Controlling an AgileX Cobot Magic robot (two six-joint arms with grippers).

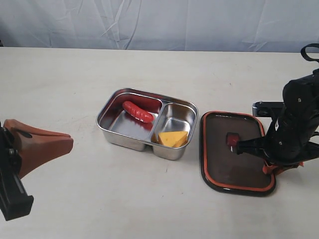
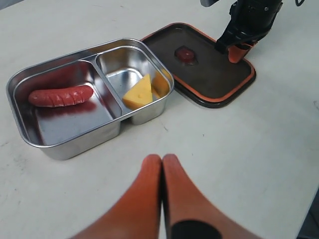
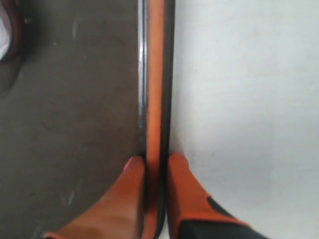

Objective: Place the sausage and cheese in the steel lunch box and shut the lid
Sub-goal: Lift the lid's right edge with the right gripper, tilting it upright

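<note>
The steel lunch box (image 1: 106, 125) (image 2: 15, 102) sits mid-table with the red sausage (image 1: 138, 111) (image 2: 61, 95) in its large compartment and the yellow cheese (image 1: 173, 138) (image 2: 139, 92) in the small one. The dark lid (image 1: 219, 169) (image 2: 209, 74) (image 3: 70, 99) lies upside down to the box's right, orange seal rim and centre valve (image 1: 232, 139) facing up. My right gripper (image 1: 271, 168) (image 3: 155, 162) is shut on the lid's right rim, one finger inside it, one outside. My left gripper (image 1: 70, 140) (image 2: 162, 159) hovers shut and holds nothing, at the table's left.
The box and lid rest on a pale tabletop (image 1: 65, 79), with a wrinkled grey-white cloth backdrop (image 1: 159, 22) behind it.
</note>
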